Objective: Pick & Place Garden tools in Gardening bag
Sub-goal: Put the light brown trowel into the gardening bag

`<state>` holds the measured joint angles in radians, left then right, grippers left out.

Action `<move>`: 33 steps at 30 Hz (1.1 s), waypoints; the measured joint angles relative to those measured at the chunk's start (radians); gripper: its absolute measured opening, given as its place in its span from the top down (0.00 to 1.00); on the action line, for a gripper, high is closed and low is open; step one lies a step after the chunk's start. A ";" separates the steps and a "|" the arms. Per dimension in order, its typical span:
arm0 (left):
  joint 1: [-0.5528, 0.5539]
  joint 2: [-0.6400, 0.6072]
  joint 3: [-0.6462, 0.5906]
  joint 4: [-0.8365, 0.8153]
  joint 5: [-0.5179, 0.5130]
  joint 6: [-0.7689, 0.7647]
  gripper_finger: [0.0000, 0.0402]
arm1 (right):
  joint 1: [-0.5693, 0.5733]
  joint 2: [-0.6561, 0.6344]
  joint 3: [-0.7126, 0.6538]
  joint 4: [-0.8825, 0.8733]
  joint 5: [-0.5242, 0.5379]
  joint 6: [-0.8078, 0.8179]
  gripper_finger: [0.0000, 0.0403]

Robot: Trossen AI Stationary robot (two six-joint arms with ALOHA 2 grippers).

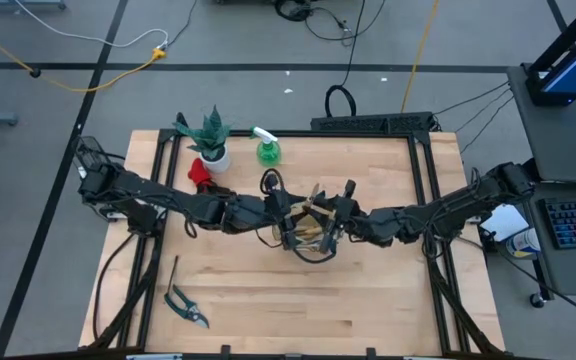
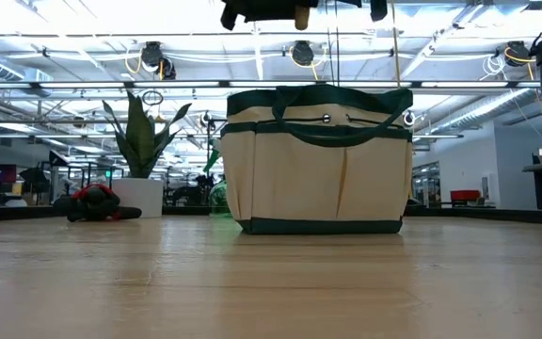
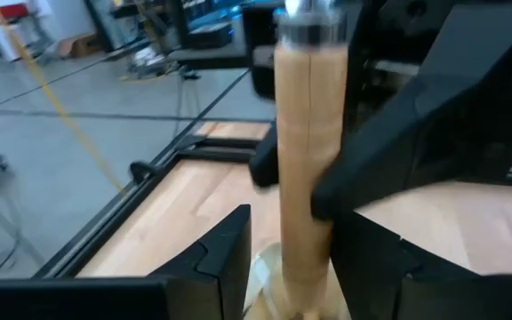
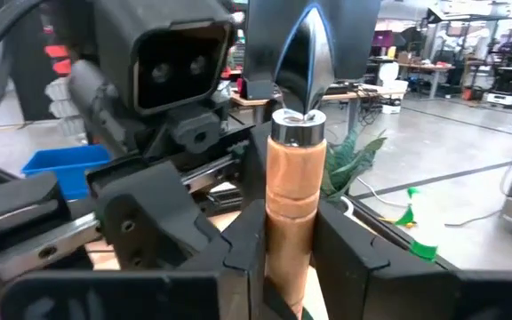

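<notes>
Both grippers are over the bag. The right gripper holds a trowel by its handle; the left gripper also touches it. Next: release into the bag.

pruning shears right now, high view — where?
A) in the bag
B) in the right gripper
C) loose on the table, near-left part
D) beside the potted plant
C: the pruning shears lie open on the bare wood toward the table's near-left corner, well apart from the gardening bag and both arms.
</notes>
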<state>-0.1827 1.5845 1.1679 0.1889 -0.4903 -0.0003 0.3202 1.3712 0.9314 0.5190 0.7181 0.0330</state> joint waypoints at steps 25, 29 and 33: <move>0.021 0.000 0.000 -0.015 0.028 0.038 0.83 | -0.032 0.000 0.000 -0.036 -0.041 0.008 0.82; 0.021 0.000 0.000 -0.028 0.031 0.041 0.81 | -0.032 0.000 0.000 -0.057 -0.042 0.009 0.80; 0.021 0.000 0.000 -0.058 0.028 0.034 0.81 | -0.032 0.000 0.000 -0.065 -0.039 0.008 0.73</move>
<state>-0.1612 1.5841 1.1679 0.1308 -0.4627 0.0341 0.2882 1.3712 0.9318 0.4541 0.6788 0.0414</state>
